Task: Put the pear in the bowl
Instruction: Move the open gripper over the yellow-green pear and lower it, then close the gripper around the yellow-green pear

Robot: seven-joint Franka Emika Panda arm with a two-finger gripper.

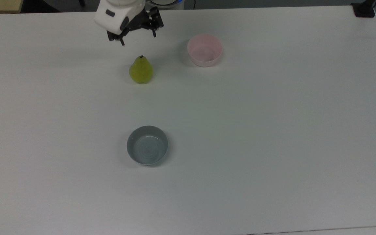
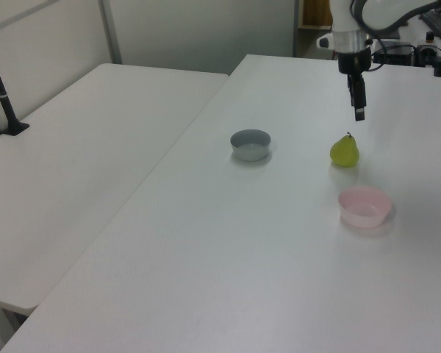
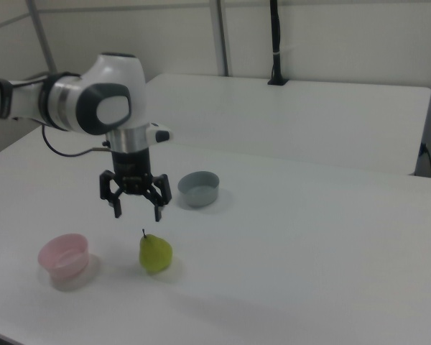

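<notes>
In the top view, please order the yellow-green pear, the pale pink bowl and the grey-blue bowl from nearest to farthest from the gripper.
From the gripper:
1. Yellow-green pear, just below it in the top view.
2. Pale pink bowl, to the top view's right.
3. Grey-blue bowl, far down the table.

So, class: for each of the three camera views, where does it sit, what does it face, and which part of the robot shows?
Top view: high above the table, looking down; the gripper enters at the top edge, open, beyond the pear.
Left view: off one side, angled down; gripper above the pear.
Right view: opposite side, lower; arm and gripper.
All share the pear, pink bowl and grey-blue bowl.
</notes>
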